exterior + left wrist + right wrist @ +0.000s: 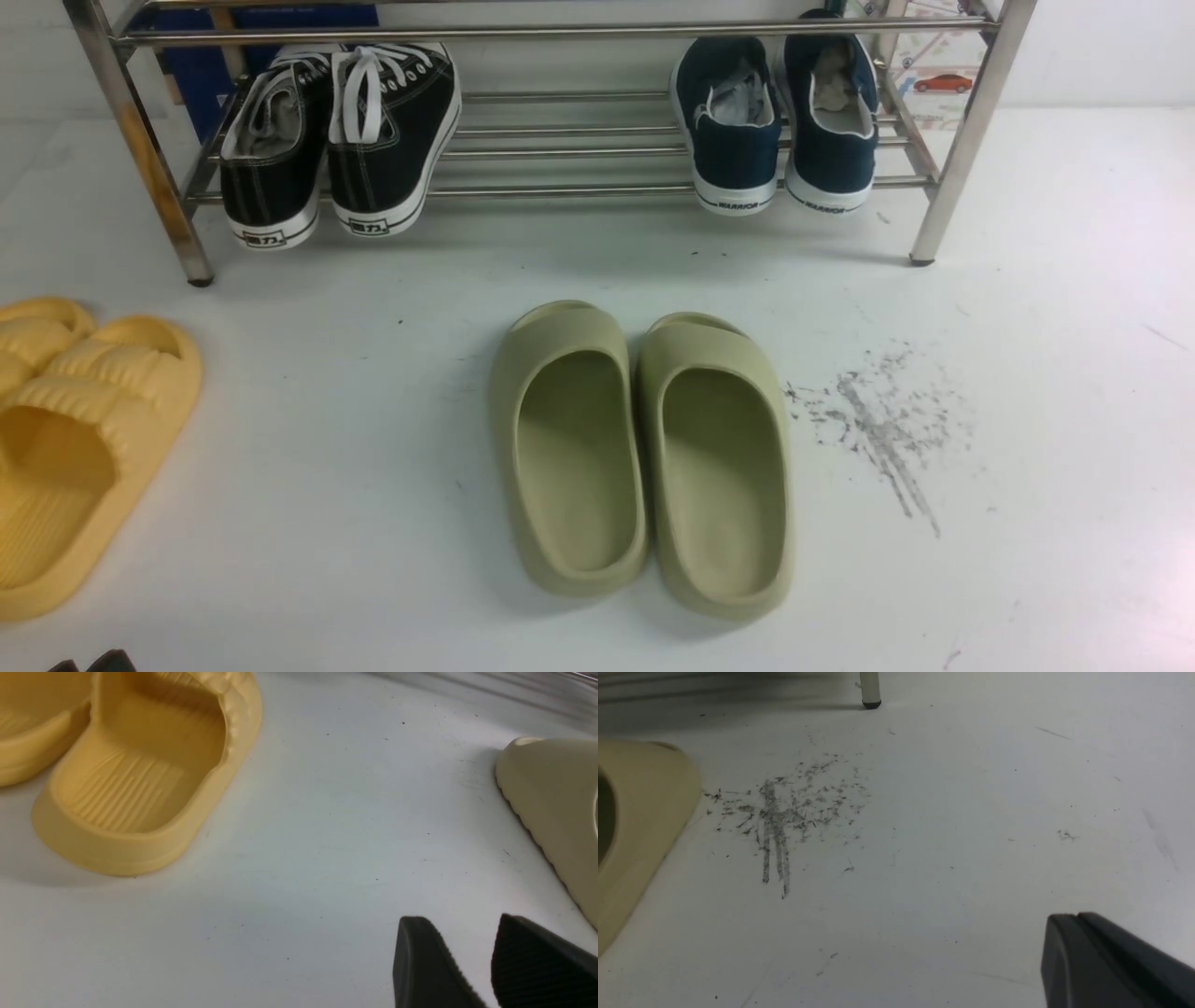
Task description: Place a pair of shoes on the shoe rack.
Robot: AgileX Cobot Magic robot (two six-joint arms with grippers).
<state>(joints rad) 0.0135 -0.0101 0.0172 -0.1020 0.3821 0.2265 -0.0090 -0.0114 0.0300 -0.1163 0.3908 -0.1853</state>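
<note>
The pair of shoes, two navy slip-ons with white soles, stands side by side on the right of the shoe rack's (560,34) lower shelf: one shoe (733,126) and its mate (831,117), heels toward me. No gripper is near them. My left gripper (460,926) hangs low over the white floor, open with nothing between its fingers. Its dark fingertips (112,661) just show at the bottom left edge of the front view. My right gripper (1073,919) is shut and empty above bare floor, out of the front view.
Black lace-up sneakers (341,140) fill the rack's left side. Two olive slippers (644,457) lie mid-floor; the wrist views catch their edges, one slipper (556,812) and the other (640,826). Yellow slippers (84,439) (145,774) lie left. Grey scuff marks (784,812) and a rack leg (870,688) lie ahead on the right.
</note>
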